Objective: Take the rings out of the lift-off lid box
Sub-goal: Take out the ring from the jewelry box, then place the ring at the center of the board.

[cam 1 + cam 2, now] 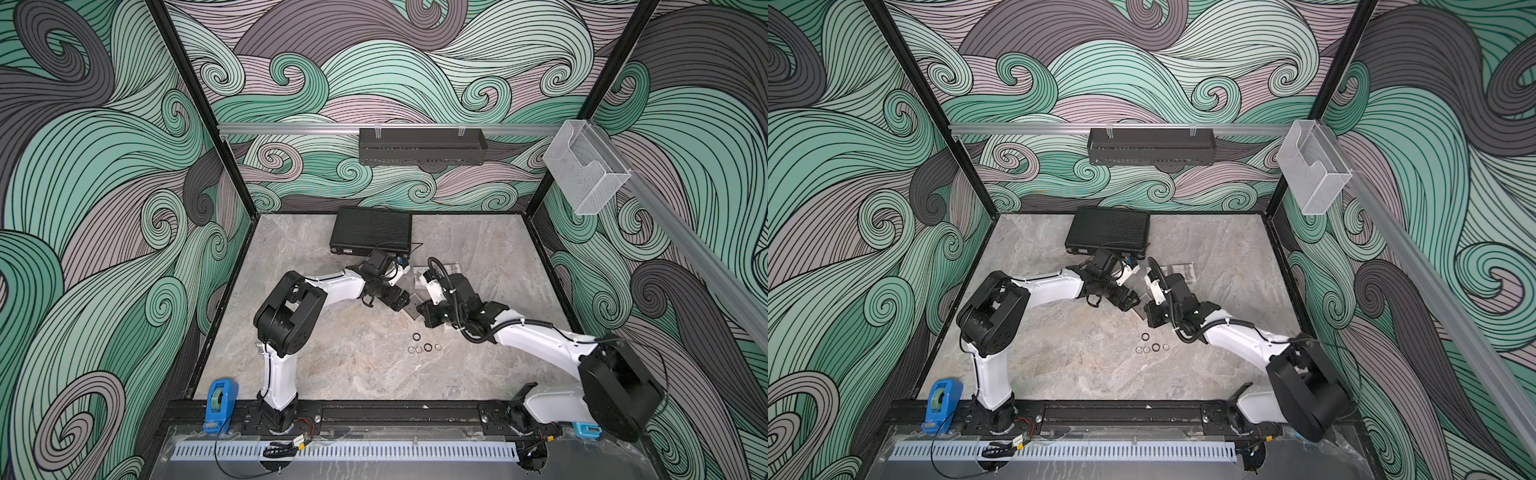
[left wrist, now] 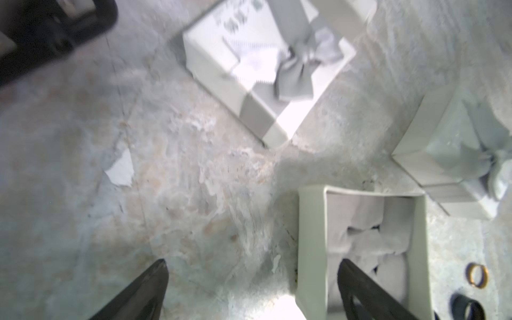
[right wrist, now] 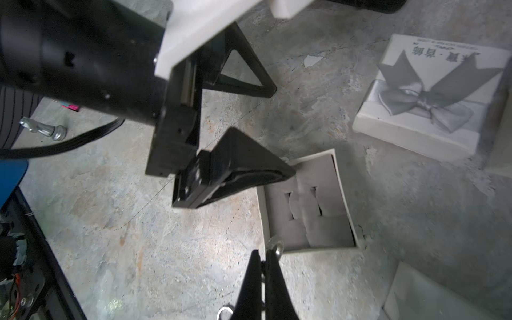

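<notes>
The right fingers [image 3: 249, 288] are clenched on a silvery ring [image 3: 274, 246], pinched at their tips just over one rim of the open box [image 3: 262, 210]. The left fingers [image 3: 243, 158] stand released and wide, one tip above a corner of that box, which sits between the two arms at the middle of the counter [image 1: 332, 365]. Five more rings [image 1: 428, 347], two of them black, lie clustered nearer than the box, slightly to its right.
</notes>
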Controlling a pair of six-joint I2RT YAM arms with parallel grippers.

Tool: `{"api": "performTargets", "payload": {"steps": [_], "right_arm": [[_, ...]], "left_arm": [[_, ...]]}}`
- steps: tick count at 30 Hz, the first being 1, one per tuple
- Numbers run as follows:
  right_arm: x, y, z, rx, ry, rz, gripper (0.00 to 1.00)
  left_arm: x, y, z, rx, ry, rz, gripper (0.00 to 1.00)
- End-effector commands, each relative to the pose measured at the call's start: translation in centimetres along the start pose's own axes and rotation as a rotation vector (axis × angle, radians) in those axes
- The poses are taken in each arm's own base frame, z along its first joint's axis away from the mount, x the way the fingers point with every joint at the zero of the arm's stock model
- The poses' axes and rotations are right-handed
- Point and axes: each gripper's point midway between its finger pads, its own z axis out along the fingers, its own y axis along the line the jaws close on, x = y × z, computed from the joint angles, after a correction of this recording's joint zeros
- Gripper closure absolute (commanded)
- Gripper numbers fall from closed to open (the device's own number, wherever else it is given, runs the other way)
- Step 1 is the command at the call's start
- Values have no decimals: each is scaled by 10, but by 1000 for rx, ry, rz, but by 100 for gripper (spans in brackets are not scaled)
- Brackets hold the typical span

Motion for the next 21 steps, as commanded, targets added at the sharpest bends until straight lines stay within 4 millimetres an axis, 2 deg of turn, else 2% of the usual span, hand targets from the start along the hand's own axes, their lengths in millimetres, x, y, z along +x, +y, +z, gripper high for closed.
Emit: {"api": "performTargets", "payload": {"steps": [1,4,8,14,21], "right_arm": [[17,1,-17,-17,29,33,100],[36,-4,-20,-13,40,73,100],[55,-11,-11,-15,65,125,100],[61,-6,8,-67,100,157,100],[67,-6,24,-91,129,177,100]], "left_arm": [[-16,2,-10,-13,-23,22,4],[-17,1,-16,-18,-32,28,4],[-13,-1,-24,-21,-36,26,4],[5,-2,-34,-38,-22,18,4],[27,-3,-37,-46,4,2,4]]}}
